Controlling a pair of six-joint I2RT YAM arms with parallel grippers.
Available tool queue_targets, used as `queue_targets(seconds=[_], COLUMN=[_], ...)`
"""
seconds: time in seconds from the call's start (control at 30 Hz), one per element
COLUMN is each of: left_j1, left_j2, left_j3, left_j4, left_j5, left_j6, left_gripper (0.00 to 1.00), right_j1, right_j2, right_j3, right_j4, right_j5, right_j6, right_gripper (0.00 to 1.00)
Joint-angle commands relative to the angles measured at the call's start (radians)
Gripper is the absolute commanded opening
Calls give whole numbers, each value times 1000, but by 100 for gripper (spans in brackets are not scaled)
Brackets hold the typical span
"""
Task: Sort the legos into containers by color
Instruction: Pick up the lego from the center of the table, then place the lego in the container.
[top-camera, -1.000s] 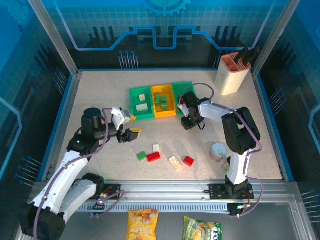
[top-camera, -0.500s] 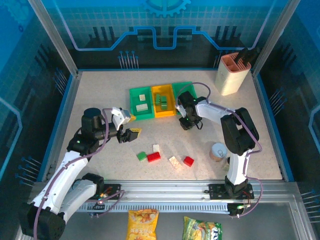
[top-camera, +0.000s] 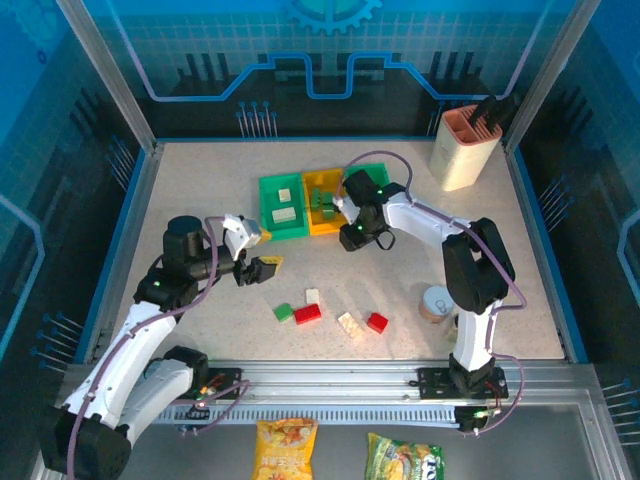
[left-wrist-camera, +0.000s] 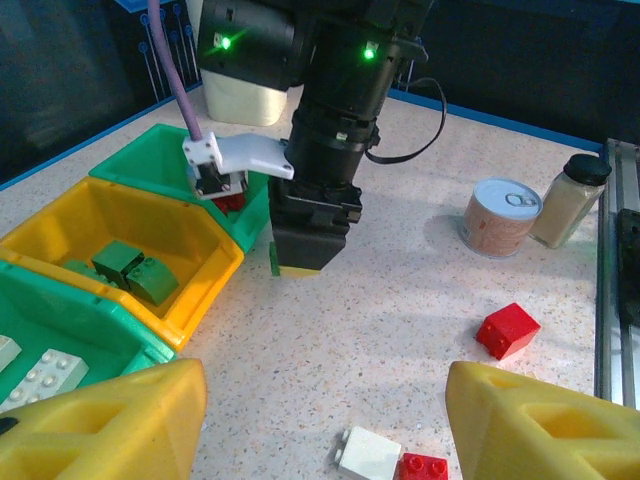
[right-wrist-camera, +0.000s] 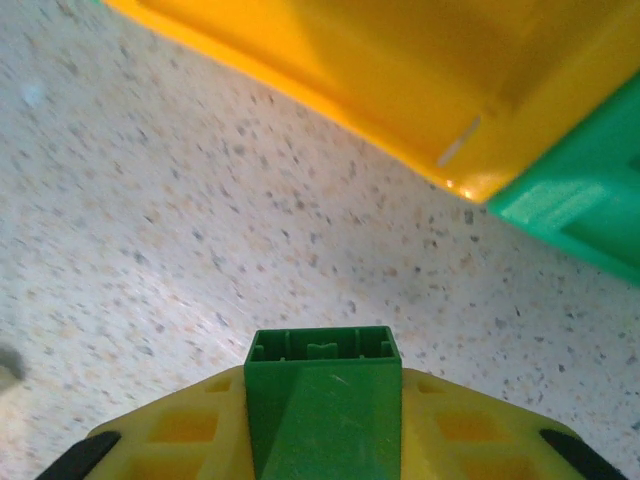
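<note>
Roughly half sorted, by my estimate. Nearest the bases, well short of the right gripper (top-camera: 352, 240), five legos lie loose on the table (top-camera: 200, 180): a loose green brick (top-camera: 284, 312) just beside a red brick (top-camera: 307, 313), a cream brick (top-camera: 313, 296) just beyond that pair, then a second cream brick (top-camera: 349, 323) and a second red brick (top-camera: 377, 321) further right. Left gripper (top-camera: 262, 266) hovers to the left of the right one and a little nearer, jaws apart, nothing between them. Right gripper is clamped on a held green brick (right-wrist-camera: 322, 400), which sits between its pads, above the table and just short of the near wall of the yellow-orange bin (left-wrist-camera: 215, 265). Beyond the fingertips, that bin holds a few green bricks (left-wrist-camera: 135, 272); the left green bin (left-wrist-camera: 110, 335) holds cream bricks (left-wrist-camera: 45, 370); the right green bin (left-wrist-camera: 150, 150) shows one red piece (left-wrist-camera: 228, 200), partly hidden. Judgement: colour assignment is set, the held green brick belongs in the yellow-orange bin, and five loose pieces remain after it.
</note>
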Motion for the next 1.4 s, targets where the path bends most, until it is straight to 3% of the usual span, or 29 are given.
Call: queue_targets(seconds=[0.0, 0.63, 1.03, 1.37], left_j1=[-8, -11, -16, -19], left_j2=[-8, -10, -10, -9], left_j3=[7, 3, 1, 0], left_j4=[-13, -17, -18, -18], left_j5=[0, -7, -13, -16], left_j6=[37, 38, 41, 44], left_gripper=[66, 66, 66, 66], right_j1=[19, 10, -4, -22], right_j2=[11, 349, 581, 634], right_j3=[72, 557, 870, 933], right_j4=[-4, 10, -41, -46], right_j5=[-42, 156, 219, 238], right_j6=[85, 361, 375, 383], right_gripper=[34, 29, 30, 36])
